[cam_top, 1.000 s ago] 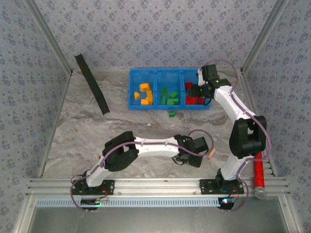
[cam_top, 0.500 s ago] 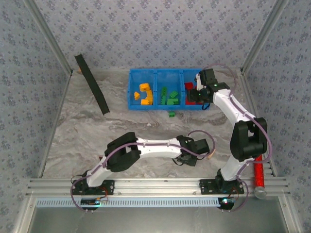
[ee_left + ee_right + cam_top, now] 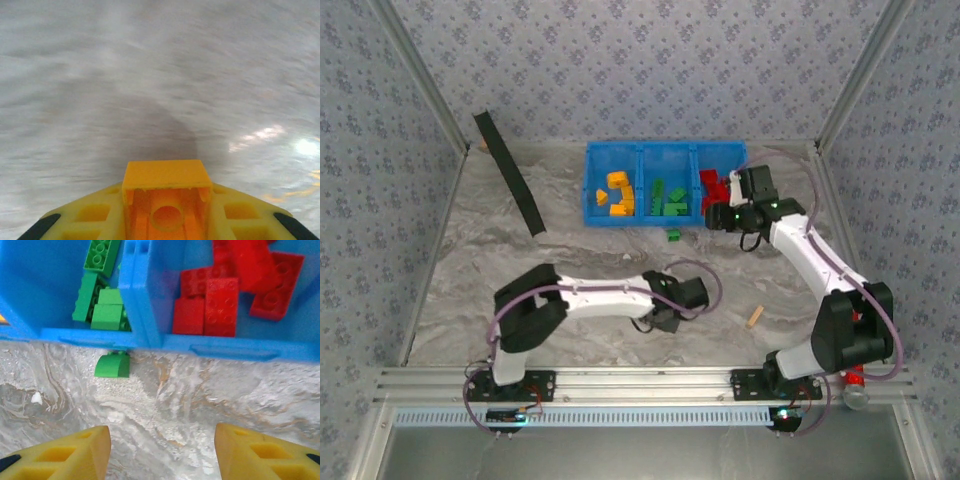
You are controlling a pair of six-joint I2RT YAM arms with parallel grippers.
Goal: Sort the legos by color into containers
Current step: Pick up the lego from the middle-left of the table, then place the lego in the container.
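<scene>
Left claw (image 3: 665,318) was over the counter (image 3: 520,260), at 6 o'clock from the blue tray (image 3: 588,190); right claw (image 3: 720,215) sat by its 5 o'clock edge. Left wrist view: it clamped a yellow-orange lego (image 3: 165,175). Right wrist view: it stood open, empty; a loose green lego (image 3: 112,365) lay at 11 o'clock, just beside the tray wall.
</scene>
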